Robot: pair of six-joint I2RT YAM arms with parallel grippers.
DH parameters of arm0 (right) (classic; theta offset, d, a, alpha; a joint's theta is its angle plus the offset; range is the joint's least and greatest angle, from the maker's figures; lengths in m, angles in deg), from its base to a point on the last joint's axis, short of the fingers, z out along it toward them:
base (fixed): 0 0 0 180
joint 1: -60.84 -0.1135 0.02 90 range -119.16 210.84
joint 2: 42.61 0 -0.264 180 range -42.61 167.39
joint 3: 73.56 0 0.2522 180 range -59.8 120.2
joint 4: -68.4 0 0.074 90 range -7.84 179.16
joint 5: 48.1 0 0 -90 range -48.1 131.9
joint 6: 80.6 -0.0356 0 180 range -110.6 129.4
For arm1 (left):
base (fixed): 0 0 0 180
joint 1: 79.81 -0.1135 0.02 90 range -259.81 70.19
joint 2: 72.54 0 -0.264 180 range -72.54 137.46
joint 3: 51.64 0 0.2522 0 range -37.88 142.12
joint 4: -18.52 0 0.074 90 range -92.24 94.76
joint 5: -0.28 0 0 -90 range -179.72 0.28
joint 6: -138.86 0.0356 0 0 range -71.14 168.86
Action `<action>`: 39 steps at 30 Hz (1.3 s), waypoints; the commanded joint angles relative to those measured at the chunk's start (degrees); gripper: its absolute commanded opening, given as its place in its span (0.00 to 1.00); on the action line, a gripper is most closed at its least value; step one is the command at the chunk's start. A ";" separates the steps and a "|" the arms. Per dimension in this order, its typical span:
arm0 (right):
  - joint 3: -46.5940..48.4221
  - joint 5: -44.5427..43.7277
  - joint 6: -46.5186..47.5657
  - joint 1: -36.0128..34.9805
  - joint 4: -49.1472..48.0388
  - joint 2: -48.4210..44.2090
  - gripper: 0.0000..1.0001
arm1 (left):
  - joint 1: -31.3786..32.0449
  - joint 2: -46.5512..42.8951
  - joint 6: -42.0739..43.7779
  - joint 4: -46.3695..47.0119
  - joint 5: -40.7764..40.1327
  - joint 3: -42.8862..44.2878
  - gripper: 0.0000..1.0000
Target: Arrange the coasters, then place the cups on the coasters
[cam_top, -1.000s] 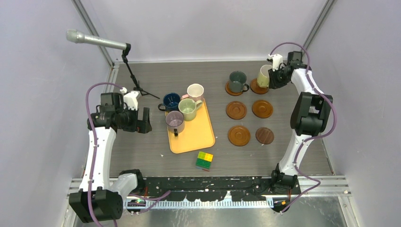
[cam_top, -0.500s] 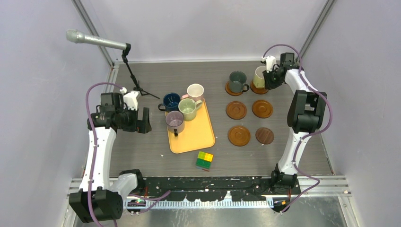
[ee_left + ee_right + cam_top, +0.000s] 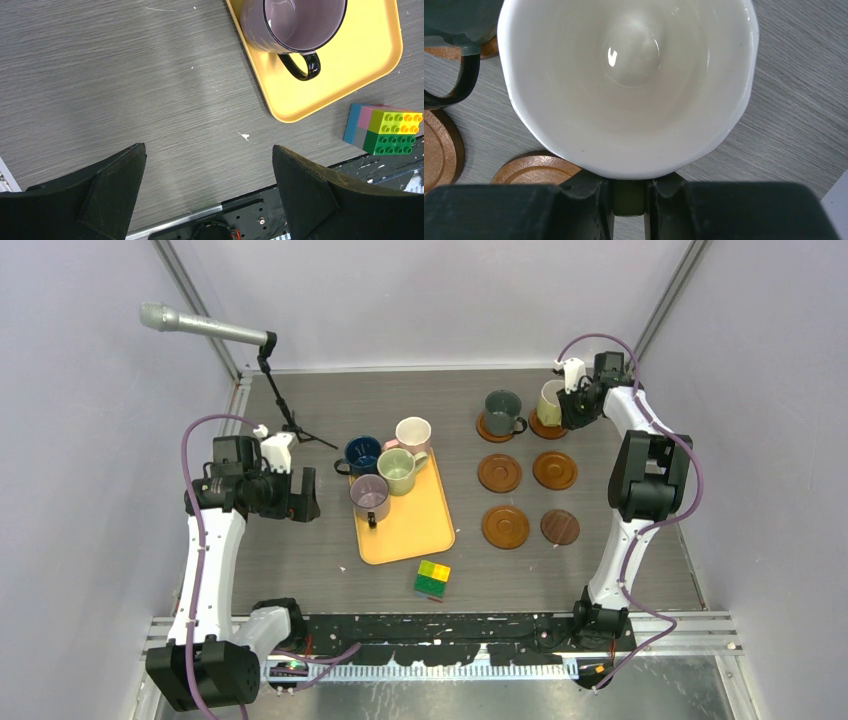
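Left of centre, we see the left gripper spread wide over the table near the mauve mug on its tray; upper right, the right gripper pinches the cream mug by its handle over a coaster.

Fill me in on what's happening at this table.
The right end effector grips the cream mug by its handle at the far right coaster. The grey-green mug sits on its coaster beside it. Four coasters lie empty, and four mugs stand at the yellow tray. The left end effector hangs open, holding nothing.
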 commanded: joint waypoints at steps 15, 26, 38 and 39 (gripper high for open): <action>1.99 1.60 0.79 0.11 0.60 -5.07 0.11 | 0.09 -0.33 -0.84 1.99 0.16 -0.09 1.00; 1.44 1.59 1.06 0.15 1.21 -5.57 0.12 | 0.09 -0.65 -0.79 2.07 0.17 -0.21 1.00; 1.93 1.13 0.79 0.11 1.70 -5.33 0.44 | 0.09 -0.75 -0.79 2.00 0.06 -0.29 1.00; 1.98 1.15 0.79 0.11 1.70 -5.43 0.45 | 0.08 -0.74 -0.84 2.03 0.08 -0.31 1.00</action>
